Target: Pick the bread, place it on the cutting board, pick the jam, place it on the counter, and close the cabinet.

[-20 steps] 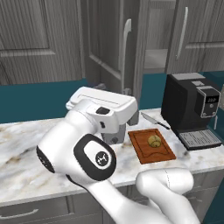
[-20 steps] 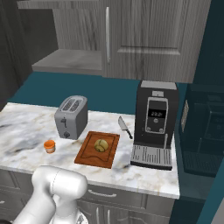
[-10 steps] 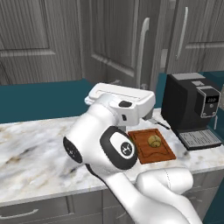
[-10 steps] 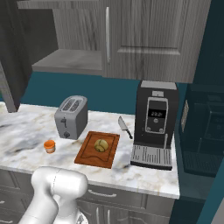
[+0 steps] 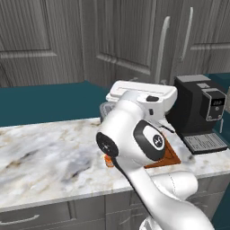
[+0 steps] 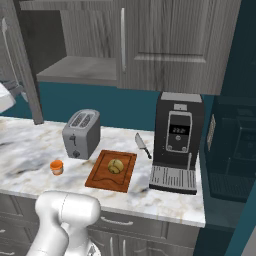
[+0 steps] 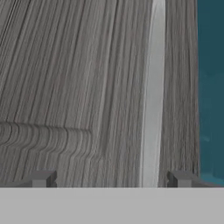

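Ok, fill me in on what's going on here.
The bread sits on the cutting board and the jam stands on the counter, so only the cabinet is left. Its door stands open, the shelf bare. In the hand view the gripper, fingers apart, faces a wood-grain door with its silver handle between the tips, holding nothing.

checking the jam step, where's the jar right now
In the right base view the jam stands on the counter, left of the cutting board and in front of the toaster.
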Motion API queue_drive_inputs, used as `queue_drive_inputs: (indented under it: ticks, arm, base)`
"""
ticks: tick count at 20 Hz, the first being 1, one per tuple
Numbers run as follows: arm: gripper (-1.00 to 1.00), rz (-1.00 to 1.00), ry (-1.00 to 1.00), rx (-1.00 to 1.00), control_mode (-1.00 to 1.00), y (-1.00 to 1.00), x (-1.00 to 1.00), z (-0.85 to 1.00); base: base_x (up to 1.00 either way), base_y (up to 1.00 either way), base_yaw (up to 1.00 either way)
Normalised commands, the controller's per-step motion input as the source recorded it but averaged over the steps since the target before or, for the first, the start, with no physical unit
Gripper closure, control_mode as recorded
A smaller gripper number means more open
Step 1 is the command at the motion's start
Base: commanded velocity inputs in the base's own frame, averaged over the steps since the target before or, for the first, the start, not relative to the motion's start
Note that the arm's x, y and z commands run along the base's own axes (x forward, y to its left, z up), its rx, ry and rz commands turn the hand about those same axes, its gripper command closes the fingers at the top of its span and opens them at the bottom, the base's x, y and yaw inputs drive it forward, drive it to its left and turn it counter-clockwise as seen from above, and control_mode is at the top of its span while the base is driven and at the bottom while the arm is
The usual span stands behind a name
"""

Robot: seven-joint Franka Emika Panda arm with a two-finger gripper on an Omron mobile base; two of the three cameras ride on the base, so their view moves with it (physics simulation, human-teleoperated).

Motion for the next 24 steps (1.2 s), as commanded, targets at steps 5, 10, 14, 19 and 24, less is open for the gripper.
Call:
queue_drive_inputs:
  ticks: [5,10,14,19,24]
  arm:
    - [-1.0,0.07,0.0,0.0,-1.0,-0.37,0.37,-0.02]
    - [-1.0,0.06,0.0,0.0,-1.0,-0.26,0.42,-0.03]
    - [-1.0,0.05,0.0,0.0,-1.0,-0.21,0.48,-0.02]
    - [-1.0,0.02,0.0,0.0,-1.0,-0.17,0.57,-0.03]
    - [-1.0,0.02,0.0,0.0,-1.0,-0.21,0.5,0.0]
  base:
    - [0.0,0.0,0.0]
    - [0.0,0.0,0.0]
    - [0.0,0.0,0.0]
    - [0.0,0.0,0.0]
    - [0.0,0.0,0.0]
